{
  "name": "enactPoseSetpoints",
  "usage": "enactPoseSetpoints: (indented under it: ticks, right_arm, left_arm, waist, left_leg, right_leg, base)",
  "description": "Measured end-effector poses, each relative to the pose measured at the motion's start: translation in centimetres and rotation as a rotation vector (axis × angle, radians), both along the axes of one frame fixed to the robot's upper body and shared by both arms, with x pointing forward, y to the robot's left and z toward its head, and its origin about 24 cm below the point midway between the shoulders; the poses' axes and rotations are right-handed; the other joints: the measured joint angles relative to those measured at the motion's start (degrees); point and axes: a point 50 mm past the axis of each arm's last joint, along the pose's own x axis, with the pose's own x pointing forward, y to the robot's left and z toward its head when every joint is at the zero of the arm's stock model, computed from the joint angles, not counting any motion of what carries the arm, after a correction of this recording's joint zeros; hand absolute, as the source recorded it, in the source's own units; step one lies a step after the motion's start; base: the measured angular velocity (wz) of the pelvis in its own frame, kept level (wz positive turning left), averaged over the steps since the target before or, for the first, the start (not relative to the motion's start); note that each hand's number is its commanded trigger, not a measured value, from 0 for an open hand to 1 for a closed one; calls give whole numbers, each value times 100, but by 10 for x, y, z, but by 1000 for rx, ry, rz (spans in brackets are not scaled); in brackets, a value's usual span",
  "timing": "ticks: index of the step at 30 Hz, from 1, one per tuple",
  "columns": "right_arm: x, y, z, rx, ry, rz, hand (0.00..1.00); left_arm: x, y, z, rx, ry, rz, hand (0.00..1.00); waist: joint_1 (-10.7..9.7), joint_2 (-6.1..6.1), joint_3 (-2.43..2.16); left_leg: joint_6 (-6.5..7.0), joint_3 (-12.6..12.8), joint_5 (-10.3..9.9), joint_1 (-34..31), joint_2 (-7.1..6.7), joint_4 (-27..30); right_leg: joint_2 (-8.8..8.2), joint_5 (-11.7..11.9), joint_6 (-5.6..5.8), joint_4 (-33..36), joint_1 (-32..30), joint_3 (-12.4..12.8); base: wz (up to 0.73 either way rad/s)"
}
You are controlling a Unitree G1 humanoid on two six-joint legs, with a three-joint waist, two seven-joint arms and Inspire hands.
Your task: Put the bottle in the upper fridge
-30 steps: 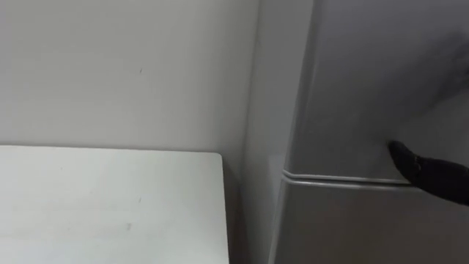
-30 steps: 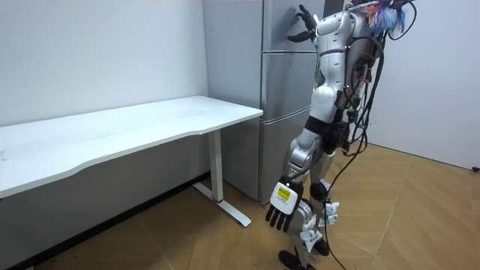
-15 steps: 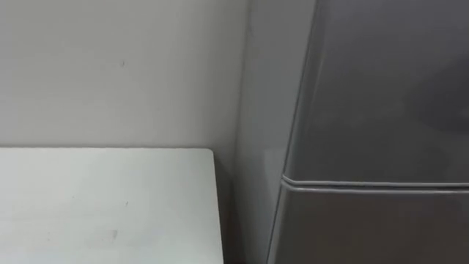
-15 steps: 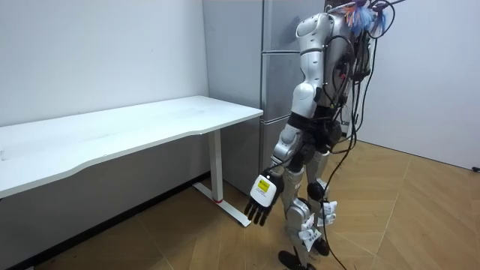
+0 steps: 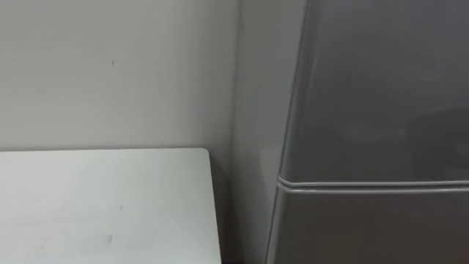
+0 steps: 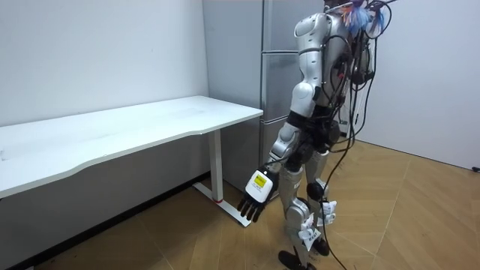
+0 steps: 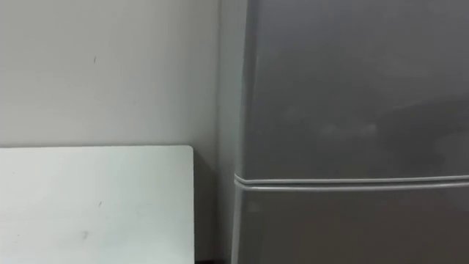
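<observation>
The fridge (image 5: 366, 110) stands shut, just beside the tabletop (image 5: 102, 205). The left hand (image 6: 253, 201) hangs low at the robot's side, fingers relaxed, holding nothing. The bottle's location cannot be determined. Expect a light, rigid, smooth item: grasp it round mid-body, upright, firmly enough to prevent slipping.

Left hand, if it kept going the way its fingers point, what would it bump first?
Probably the wooden floor; the left hand hangs open with fingers pointing down, though depth is unclear.
</observation>
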Motion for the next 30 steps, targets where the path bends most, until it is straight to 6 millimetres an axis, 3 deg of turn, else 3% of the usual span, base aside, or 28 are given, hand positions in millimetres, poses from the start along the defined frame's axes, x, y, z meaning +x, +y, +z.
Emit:
enactPoseSetpoints:
  ticks: [1,5,7,11,13,20,25,30]
  right_arm:
    - [-6,-1,-11,52,16,-31,0]
    - [-22,0,-33,166,33,-114,0]
    - [-30,-1,-49,217,82,-171,0]
    - [-44,0,-75,283,179,-231,0]
    - [-46,5,-86,332,200,-239,0]
    - [-61,21,-125,462,331,-246,0]
    - [-77,31,-148,517,460,-226,0]
    - [-88,52,-171,546,634,-91,0]
  left_arm:
    - [-4,-2,0,-4,6,10,0]
    - [-12,-7,-2,-18,22,27,0]
    - [-13,-8,-2,-13,24,30,0]
    - [-14,-12,-3,-11,26,35,0]
    - [-14,-15,-4,-20,25,35,0]
    - [-12,-17,-5,-31,22,21,0]
    - [-11,-22,-7,-49,27,0,0]
    - [-9,-27,-8,-63,32,-36,0]
  waist:
    - [0,48,-27]
    - [-34,185,-53]
    - [-55,274,-32]
    - [-56,255,-30]
    - [-43,198,-5]
    - [-7,43,0]
    - [-8,164,-10]
    - [18,261,-7]
  left_leg:
    - [0,0,-6,0,0,-5]
    - [2,9,-9,16,-5,-25]
    - [-1,9,-6,44,-18,-34]
    - [-7,6,-2,124,-47,-29]
    - [-6,7,-2,192,-58,-30]
    - [-3,3,-5,155,-59,-27]
    - [14,-29,-15,116,-52,-33]
    - [15,-23,-15,125,-67,-69]
  right_leg:
    - [4,-2,3,-47,8,5]
    - [1,-1,7,-49,18,8]
    - [3,-2,8,-41,40,0]
    - [4,-60,14,-33,107,26]
    - [-6,-101,18,32,110,54]
    - [-13,-102,36,-8,133,58]
    - [-23,-67,63,-51,111,63]
    - [-18,-68,64,-46,98,42]
  base:
    - [0]
    - [0]
    - [0]
    - [0]
    - [-2]
    - [2]
    - [-1]
    - [0]
